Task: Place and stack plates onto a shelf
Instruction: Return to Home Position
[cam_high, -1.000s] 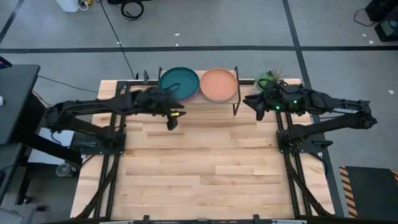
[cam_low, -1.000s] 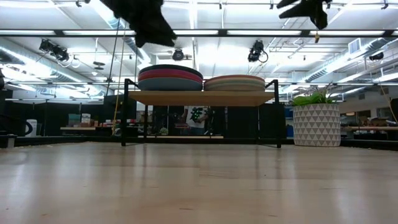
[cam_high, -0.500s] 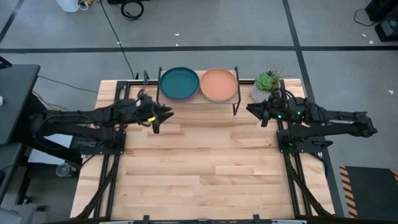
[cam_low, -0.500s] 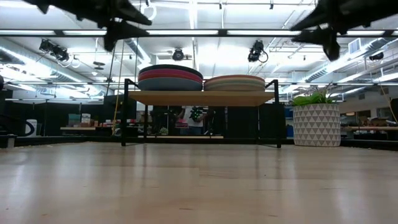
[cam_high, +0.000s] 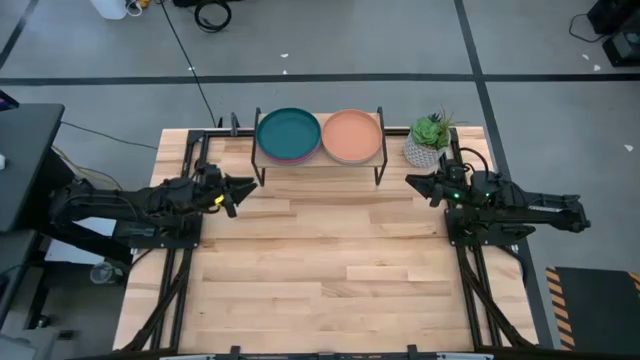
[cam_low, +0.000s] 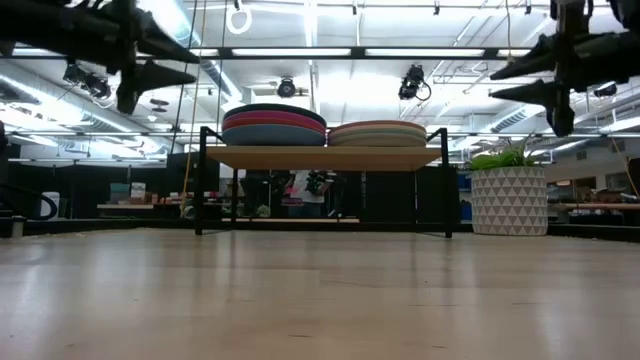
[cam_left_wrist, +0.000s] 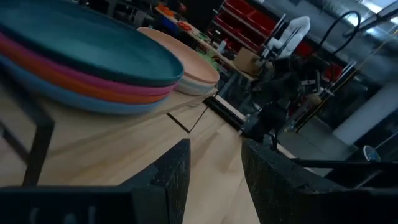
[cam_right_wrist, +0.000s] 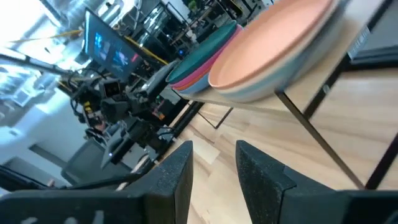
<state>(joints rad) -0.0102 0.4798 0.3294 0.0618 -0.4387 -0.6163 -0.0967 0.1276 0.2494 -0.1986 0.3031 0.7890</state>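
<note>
The shelf (cam_low: 325, 158), a small light-wood riser on thin black legs, stands at the far middle of the slatted wooden surface (cam_high: 320, 260). Its left half carries a stack of round matte plates topped by a dark teal plate (cam_high: 288, 133). Its right half carries a second stack topped by a pale peach plate (cam_high: 352, 135). A white patterned pot (cam_high: 428, 142) with a green plant stands just right of the shelf. The left pincer (cam_high: 243, 186) hangs near the shelf's left legs and the right pincer (cam_high: 412, 181) near the pot. Both have their fingers apart, holding nothing.
</note>
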